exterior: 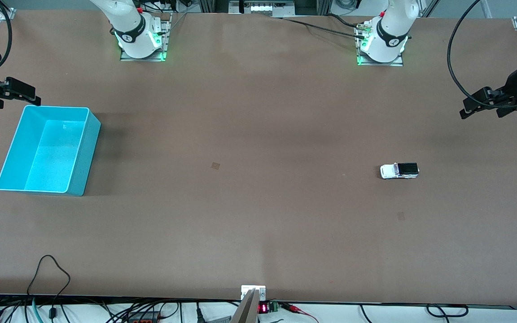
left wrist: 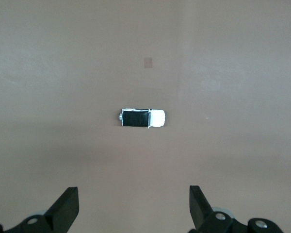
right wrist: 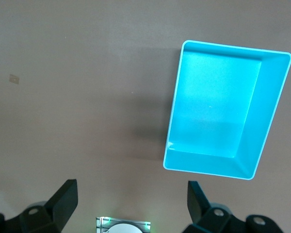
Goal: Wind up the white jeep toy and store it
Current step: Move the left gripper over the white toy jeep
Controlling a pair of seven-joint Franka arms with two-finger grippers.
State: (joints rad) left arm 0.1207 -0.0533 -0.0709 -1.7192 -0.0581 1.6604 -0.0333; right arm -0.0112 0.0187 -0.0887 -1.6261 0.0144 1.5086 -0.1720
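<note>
The white jeep toy [exterior: 399,171] sits flat on its wheels on the brown worktop [exterior: 258,134], toward the left arm's end of it and well apart from the cyan bin [exterior: 81,154], which stands toward the right arm's end. Measured against the bin, the jeep is about as near to the front camera as the bin's lower half. Its black roof faces up, and its white bonnet points toward the bin.

The left pincer [exterior: 465,111] hangs in the air over the worktop's edge at its own end, clear of the jeep, with its fingers [left wrist: 65,208] spread wide and nothing between them. In the left wrist view the jeep [left wrist: 143,118] lies on the bare worktop out ahead of those fingers, untouched.

The right pincer [exterior: 34,99] waits above the worktop just beside the bin's rim, its fingers [right wrist: 63,199] likewise wide apart and holding nothing. The bin [right wrist: 271,121] looks empty, as far as its glossy floor lets me judge.
</note>
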